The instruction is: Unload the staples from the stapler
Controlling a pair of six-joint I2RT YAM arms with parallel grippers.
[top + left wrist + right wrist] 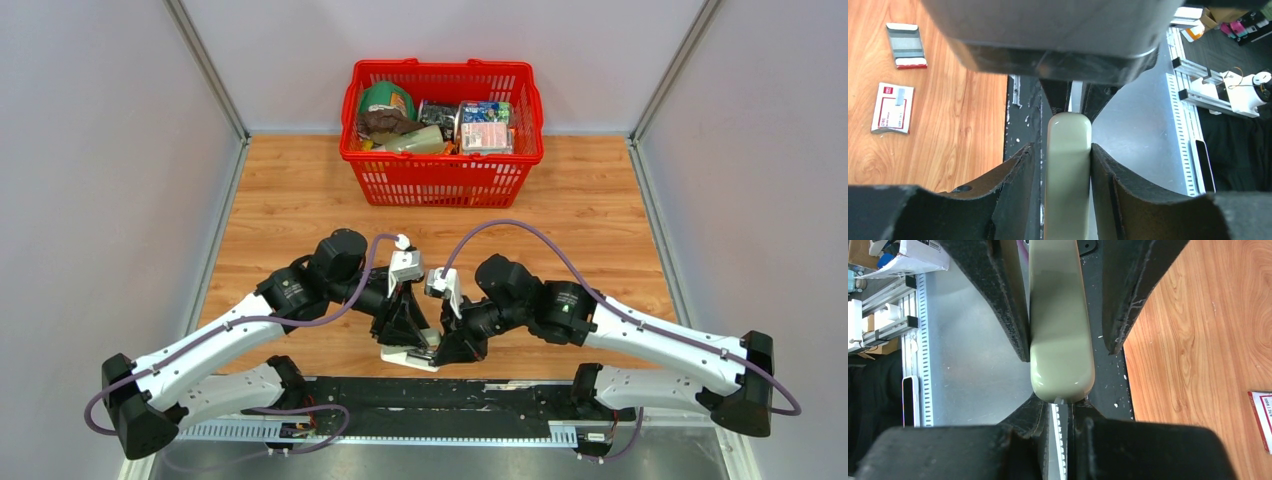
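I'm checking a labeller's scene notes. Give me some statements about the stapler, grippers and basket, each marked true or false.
1. The left gripper is clamped on the stapler. True.
2. The stapler's body is red. False: it is pale cream-green.
3. The red basket is empty. False: it holds packets and containers.
4. A labelled box lies flat on the wooden table. True.
5. The grippers are far apart. False: the right gripper pinches the stapler's thin metal strip right beside the left.
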